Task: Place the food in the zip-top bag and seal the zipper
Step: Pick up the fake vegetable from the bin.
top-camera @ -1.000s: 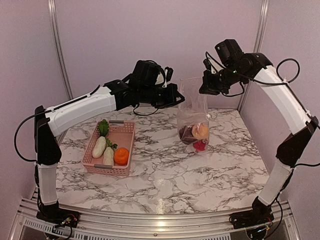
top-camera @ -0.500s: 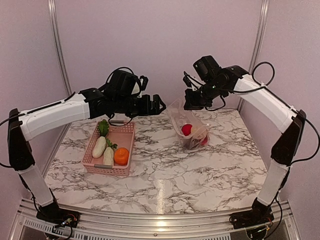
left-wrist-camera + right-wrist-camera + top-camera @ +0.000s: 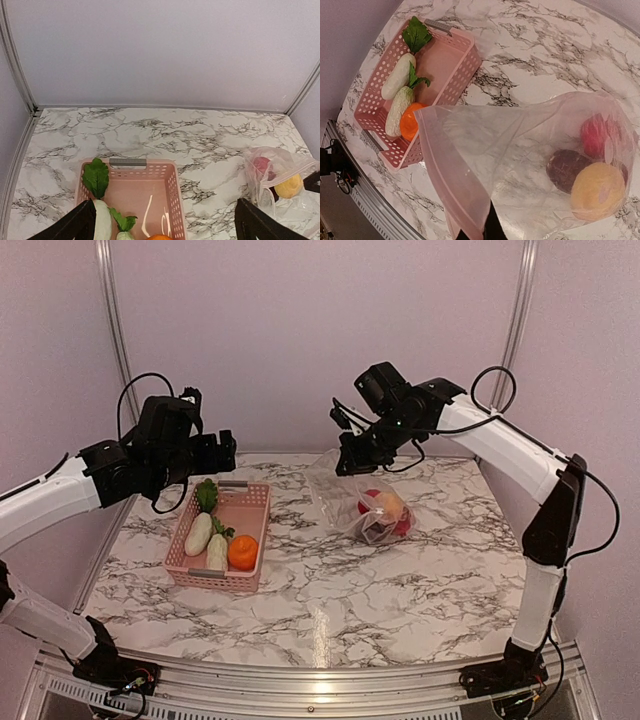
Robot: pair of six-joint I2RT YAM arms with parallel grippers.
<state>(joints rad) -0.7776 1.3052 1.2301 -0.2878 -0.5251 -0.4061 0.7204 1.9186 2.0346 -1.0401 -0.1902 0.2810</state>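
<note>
Pink basket (image 3: 247, 512): two radishes (image 3: 198, 533), one orange (image 3: 243, 552); right jaws pinch bag (image 3: 520, 150), left jaws gape.

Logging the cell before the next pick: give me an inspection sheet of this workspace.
Surface: marble-look table, nothing spilled.
Job's things: zip-top bag unsealed, holding red piece, brown piece, yellow piece; two radishes and orange in pink basket.
Clutter: nothing seen.
Grippers: left gripper open, empty, raised near basket's far end; right gripper shut on bag's mouth edge.
Cables: black loops on both arms, off the table.
Surroundings: plain walls, aluminium posts.
</note>
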